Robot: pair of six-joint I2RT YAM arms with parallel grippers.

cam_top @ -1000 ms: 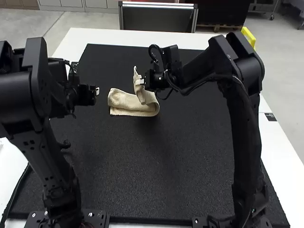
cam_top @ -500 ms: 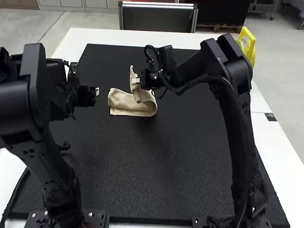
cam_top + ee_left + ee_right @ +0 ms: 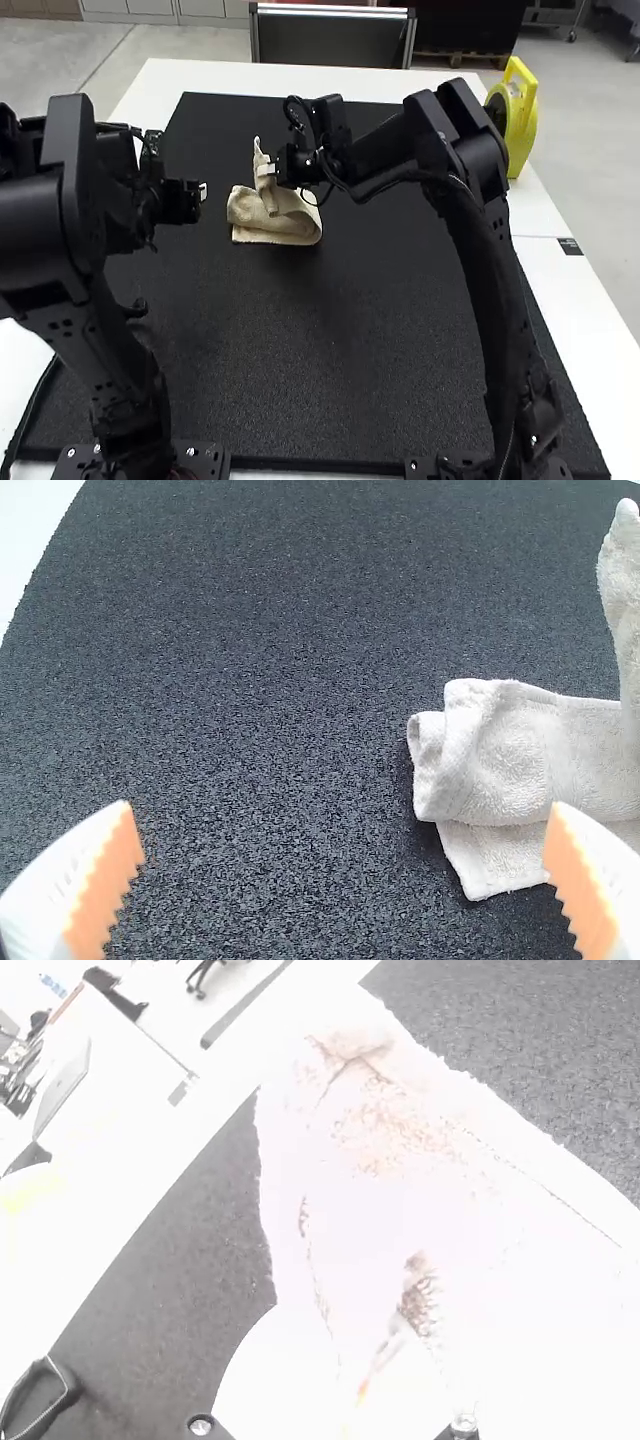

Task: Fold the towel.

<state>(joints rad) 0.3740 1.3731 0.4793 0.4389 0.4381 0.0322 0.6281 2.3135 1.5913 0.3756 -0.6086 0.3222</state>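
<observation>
A cream, soft-looking terry towel [image 3: 285, 232] lies on the far half of a black, fine-grained rectangular mat [image 3: 330, 340], a little left of the mat's middle; the mat covers much of a white desk [image 3: 575, 310]. The towel seems to be doubled into a narrow strip already, with the lower layer peeping out past the upper one on the side nearer the arms. Its right part curves up off the mat, and the raised end is held in the right pincer [image 3: 267, 170], which is closed on the cloth above the strip. The left pincer [image 3: 202, 191] hangs over the mat's left side, holding nothing, its ribbed orange pads [image 3: 118, 865] wide apart. The step in hand looks like bringing that end across to shorten the strip. The cloth should handle as light and limp, with enough pile to grip well and little risk of damage; its thickness may make the bend spring open. The best hold is close to the free edge, taking all the layers together, since a shallow pinch could let one slip. Setting the end down flat and lined up with the strip's left end would keep the bundle square.
</observation>
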